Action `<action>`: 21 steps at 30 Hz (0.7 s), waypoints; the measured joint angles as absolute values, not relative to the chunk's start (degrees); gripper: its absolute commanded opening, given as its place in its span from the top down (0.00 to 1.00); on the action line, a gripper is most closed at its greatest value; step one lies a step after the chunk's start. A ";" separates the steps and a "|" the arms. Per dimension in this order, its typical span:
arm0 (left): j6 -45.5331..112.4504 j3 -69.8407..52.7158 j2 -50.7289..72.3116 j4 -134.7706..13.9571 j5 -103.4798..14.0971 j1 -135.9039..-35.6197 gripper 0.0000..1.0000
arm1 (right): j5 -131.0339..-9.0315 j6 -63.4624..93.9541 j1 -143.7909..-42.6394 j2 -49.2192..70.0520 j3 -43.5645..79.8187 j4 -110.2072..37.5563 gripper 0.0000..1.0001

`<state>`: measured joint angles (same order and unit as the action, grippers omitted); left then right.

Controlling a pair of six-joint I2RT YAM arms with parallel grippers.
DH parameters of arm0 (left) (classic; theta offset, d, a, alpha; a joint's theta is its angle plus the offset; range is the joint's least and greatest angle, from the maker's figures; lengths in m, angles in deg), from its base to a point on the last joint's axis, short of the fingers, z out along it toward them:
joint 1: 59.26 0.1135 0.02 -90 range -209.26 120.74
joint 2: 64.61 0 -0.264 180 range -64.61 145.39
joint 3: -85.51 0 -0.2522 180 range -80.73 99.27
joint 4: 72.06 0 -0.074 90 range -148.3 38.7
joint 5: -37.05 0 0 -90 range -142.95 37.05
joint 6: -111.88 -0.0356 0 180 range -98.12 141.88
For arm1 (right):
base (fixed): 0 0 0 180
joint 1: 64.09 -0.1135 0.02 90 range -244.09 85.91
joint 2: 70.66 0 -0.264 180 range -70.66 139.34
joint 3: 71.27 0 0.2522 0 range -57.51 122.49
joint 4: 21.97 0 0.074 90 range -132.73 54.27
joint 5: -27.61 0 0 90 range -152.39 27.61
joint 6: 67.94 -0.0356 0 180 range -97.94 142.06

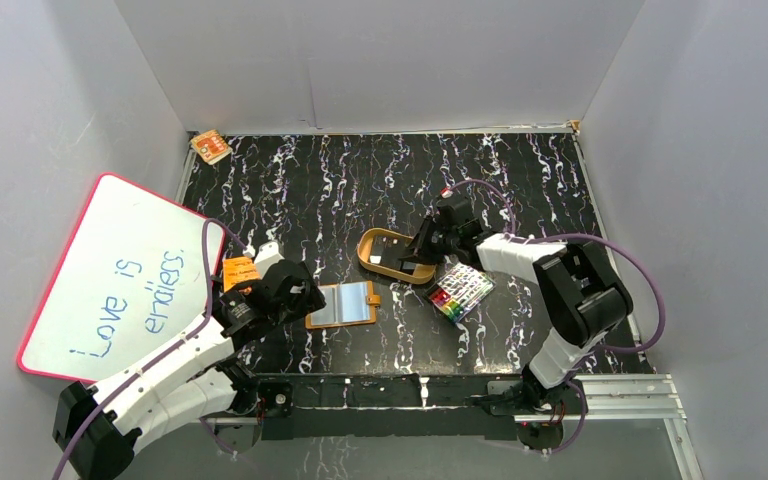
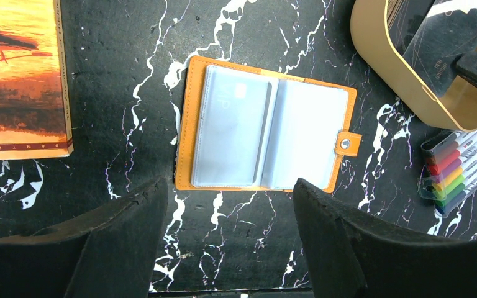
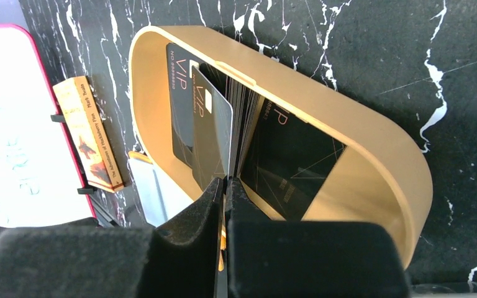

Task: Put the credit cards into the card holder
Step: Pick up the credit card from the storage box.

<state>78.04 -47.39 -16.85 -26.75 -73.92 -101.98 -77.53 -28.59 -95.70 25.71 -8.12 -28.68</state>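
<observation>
Retrieval step of the card-filing task, judged to be at its grasp stage. Two receptacles are involved. The tan oval tray point(image 3: 372, 143) serves as the source. The card holder point(image 2: 267, 130) is laid open on the desk near the tray, on its left, with light-blue sleeves upward and the snap tab toward the tray.

Inside the tray walls, a credit card point(image 3: 214, 133) is pinched by its upper edge between the closed fingers of the right hand point(image 3: 225, 181) and stands upright on edge. Other cards point(image 3: 286, 167) lie flat or lean beside it. Over the near edge of the holder the left hand point(image 2: 228, 186) is held wide open, with nothing between its fingers.

The next move is judged to call for a clean lift of this single card out of the tray. A carry across to the holder and an edge-first entry into a sleeve mouth would then be needed. The left hand may be needed to pin the holder flat. A second card dragged up with the first is the likely fault.

Setting: white walls point(image 1: 380, 60) enclose three sides. The desk point(image 1: 520, 180) is black with white marble veining. Propped at the left is a pink-rimmed whiteboard point(image 1: 120, 280) bearing blue handwriting. Smaller items are an orange booklet point(image 2: 18, 74), a pack of coloured markers point(image 1: 463, 290) just beside the tray, and a small orange object point(image 1: 210, 147) in the far left corner.
</observation>
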 measured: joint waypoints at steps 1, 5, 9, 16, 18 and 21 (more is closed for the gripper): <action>78.06 -47.39 -16.85 -26.75 -73.92 -101.98 0.29 | -77.55 -28.61 -95.64 25.30 -8.34 -28.72 0.96; 78.06 -47.39 -16.85 -26.75 -73.92 -101.98 0.29 | -77.59 -28.79 -95.59 24.14 -8.67 -28.92 1.00; 78.06 -47.39 -16.85 -26.75 -73.92 -101.98 0.30 | -77.81 -29.29 -95.55 22.39 -8.67 -29.60 1.00; 78.04 -47.37 -16.82 -26.75 -73.99 -101.98 0.30 | -78.51 -33.82 -95.07 16.64 -8.65 -33.64 1.00; 78.02 -47.35 -16.85 -26.71 -74.16 -101.98 0.30 | -79.10 -35.81 -94.83 15.09 -8.65 -35.98 1.00; 78.00 -47.02 -16.85 -26.47 -74.54 -101.98 0.30 | -80.50 -39.02 -94.41 12.80 -8.65 -38.93 1.00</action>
